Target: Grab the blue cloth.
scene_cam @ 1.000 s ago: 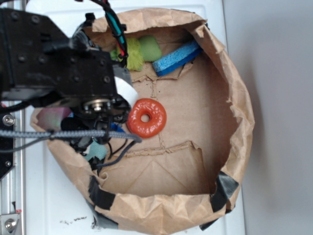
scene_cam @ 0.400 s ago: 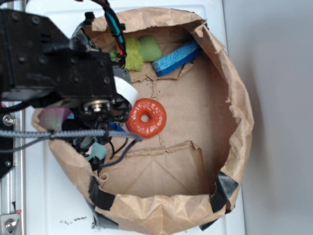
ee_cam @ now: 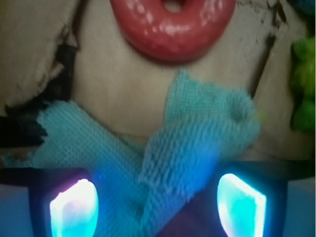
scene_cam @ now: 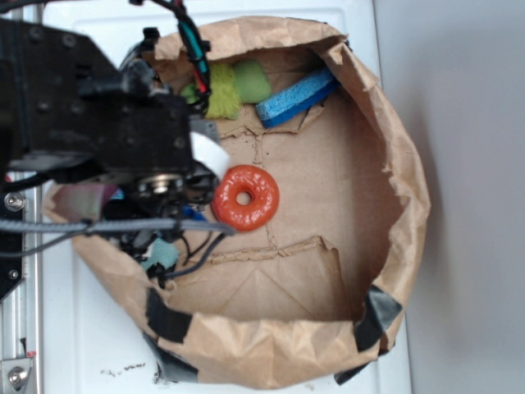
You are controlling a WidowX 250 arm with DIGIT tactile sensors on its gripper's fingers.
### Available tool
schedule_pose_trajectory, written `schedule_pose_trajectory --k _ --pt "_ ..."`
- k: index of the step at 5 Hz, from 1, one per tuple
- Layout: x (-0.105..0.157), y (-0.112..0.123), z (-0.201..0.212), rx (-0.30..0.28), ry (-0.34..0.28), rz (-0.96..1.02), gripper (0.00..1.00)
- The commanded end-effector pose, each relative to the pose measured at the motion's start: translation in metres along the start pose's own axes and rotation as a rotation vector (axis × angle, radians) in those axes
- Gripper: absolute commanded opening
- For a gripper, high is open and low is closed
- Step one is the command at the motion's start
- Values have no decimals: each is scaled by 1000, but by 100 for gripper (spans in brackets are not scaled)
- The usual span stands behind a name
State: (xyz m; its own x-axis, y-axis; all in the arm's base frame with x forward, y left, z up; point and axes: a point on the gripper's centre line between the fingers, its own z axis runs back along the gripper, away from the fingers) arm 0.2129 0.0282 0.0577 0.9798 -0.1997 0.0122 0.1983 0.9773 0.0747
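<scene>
Your arm (scene_cam: 90, 123) is built of boxy matte-black housings, scuffed and dusty, studded with small dark screw heads. A round silver bearing ring (scene_cam: 162, 182) shines on its lower edge, and a white curved patch (scene_cam: 209, 154) shows at its right side. A bundle of cables (scene_cam: 190, 41) in black, red and teal runs down from the top, while a grey braided cable (scene_cam: 115, 225) crosses below the body and thinner black wires (scene_cam: 197, 250) loop beneath it. In the wrist view your gripper (ee_cam: 158, 200) shows two glossy finger pads (ee_cam: 74, 207), lit cyan with a pink tint on the left one, set against a dark bar (ee_cam: 44, 173).
</scene>
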Motion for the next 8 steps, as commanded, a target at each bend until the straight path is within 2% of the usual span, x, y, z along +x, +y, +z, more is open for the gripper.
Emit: schedule_pose_trajectory --k 1,3,4,6,8 --pt "5 -4 10 16 -39 -15 100" --pt "5 -4 10 16 -39 -15 100" --pt "11 -3 7 8 -20 -10 100" --pt "23 2 -2 66 -18 30 100" --pt "22 -4 -8 121 -21 22 100"
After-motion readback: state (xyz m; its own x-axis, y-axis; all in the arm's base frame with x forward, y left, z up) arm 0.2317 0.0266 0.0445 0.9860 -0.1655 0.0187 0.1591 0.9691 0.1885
